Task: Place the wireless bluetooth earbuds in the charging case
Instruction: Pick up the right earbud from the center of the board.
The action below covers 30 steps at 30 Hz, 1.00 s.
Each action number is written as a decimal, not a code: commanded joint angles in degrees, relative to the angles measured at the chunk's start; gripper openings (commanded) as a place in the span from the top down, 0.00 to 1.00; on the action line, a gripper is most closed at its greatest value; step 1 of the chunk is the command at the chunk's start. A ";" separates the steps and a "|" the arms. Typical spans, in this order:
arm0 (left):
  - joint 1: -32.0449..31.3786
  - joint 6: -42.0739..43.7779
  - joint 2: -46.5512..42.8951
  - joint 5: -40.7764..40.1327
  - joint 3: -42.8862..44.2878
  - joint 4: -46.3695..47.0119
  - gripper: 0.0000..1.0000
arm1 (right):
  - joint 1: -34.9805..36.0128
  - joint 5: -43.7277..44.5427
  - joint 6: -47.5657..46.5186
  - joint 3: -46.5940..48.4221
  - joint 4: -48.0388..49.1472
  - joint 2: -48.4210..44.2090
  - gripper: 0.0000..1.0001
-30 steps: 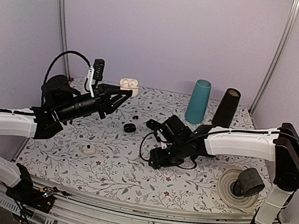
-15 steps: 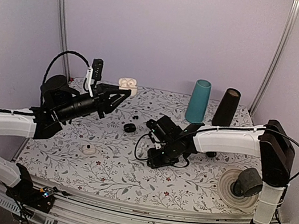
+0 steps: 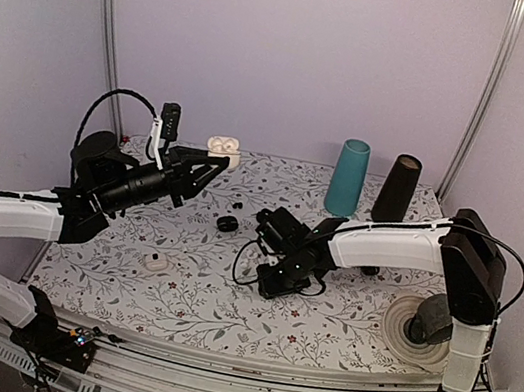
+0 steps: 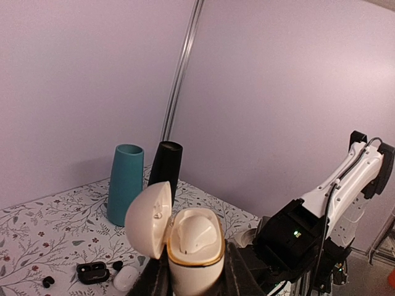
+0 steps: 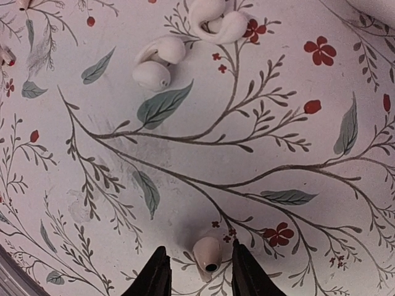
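The floral-print table (image 3: 221, 311) is carrying a teal cup (image 3: 348, 178) at its back edge. A black cup (image 3: 396, 188) is standing just right of the teal cup. A small black case (image 3: 228, 223) is lying to its near left, and a small white piece (image 3: 158, 262) is lying farther that way. A white disc (image 3: 400, 334) is resting to its near right. A white earbud (image 5: 207, 253) and white rounded pieces (image 5: 159, 61) are lying on the print.

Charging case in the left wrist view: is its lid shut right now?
No, the charging case has its lid flipped open, standing up at the left side of the body.
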 commanded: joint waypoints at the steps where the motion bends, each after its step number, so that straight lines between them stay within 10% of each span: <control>1: 0.98 -0.38 -1.10 0.31 -0.54 0.81 1.00 | 0.61 2.32 -0.56 2.13 -1.50 1.91 0.66; 30: 1.16 -0.64 -0.75 -0.29 -0.41 1.10 1.00 | 3.51 9.58 -2.58 8.22 -8.67 6.15 0.73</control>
